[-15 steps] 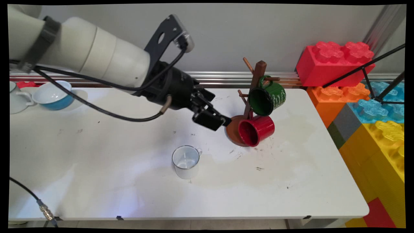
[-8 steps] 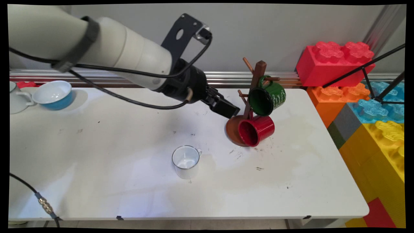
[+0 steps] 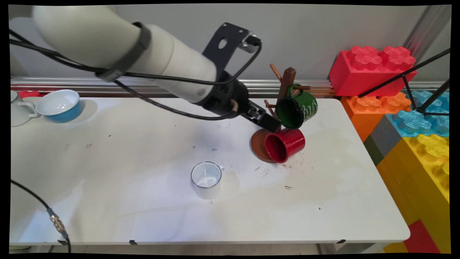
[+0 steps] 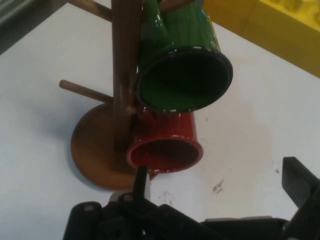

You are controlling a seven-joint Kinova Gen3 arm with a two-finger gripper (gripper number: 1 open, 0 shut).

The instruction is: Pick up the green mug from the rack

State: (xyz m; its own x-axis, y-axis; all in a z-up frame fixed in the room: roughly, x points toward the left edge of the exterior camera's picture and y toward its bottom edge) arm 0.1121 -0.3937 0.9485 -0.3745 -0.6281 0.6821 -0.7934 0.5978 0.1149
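Red mug (image 3: 285, 144) is seen low on the wooden mug tree (image 3: 286, 81), mouth turned toward the claw (image 3: 269, 124) and lying over the tree's round base (image 3: 257, 144). Whether it hangs from a peg or rests on the base cannot be told.

Claw is held just beside the tree on its left, above the base and level with the gap between the two mugs. In the hand view the fingers are seen spread wide apart, with nothing between them. The red mug's rim (image 4: 165, 145) sits just beyond the left finger (image 4: 141, 182).

Judgement: room is tight. The green mug (image 3: 296, 109) hangs directly above the red one, nearly touching it, and a bare peg (image 4: 85, 91) projects toward the claw. Any closer work here would be best kept low and slow, so that the green mug, the peg and the post (image 4: 125, 65) are not knocked.

Elsewhere on the tabletop (image 3: 125, 162):
- A white mug (image 3: 206, 180) stands upright, well apart toward the near side.
- A blue bowl (image 3: 59, 104) and a white cup (image 3: 18, 111) are at the far left.
- Large toy bricks (image 3: 373, 68) are stacked off the right end.
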